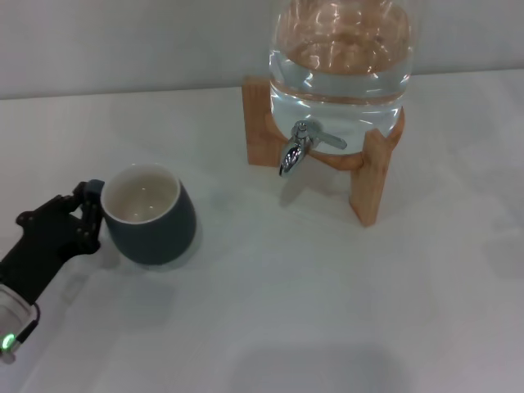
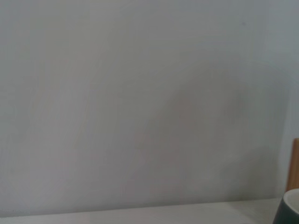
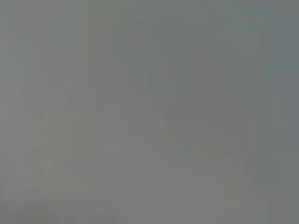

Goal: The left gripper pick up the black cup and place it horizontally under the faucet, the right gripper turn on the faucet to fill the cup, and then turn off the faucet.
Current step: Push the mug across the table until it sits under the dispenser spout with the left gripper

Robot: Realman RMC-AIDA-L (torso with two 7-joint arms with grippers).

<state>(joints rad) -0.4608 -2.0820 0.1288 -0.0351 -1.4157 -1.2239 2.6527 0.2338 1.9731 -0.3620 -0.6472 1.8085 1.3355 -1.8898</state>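
The black cup (image 1: 151,214) stands upright on the white table (image 1: 327,311), to the left of and nearer than the faucet (image 1: 293,154), its cream inside showing. My left gripper (image 1: 88,211) is at the cup's left side, its black fingers closed around the small handle. The cup's rim also shows at the corner of the left wrist view (image 2: 290,210). The chrome faucet sticks out of the glass water jug (image 1: 340,57) with its lever pointing right. My right gripper is out of view; the right wrist view shows only blank grey.
The jug sits in a wooden stand (image 1: 377,176) at the back centre-right; an edge of the stand shows in the left wrist view (image 2: 295,163). A pale wall runs behind the table.
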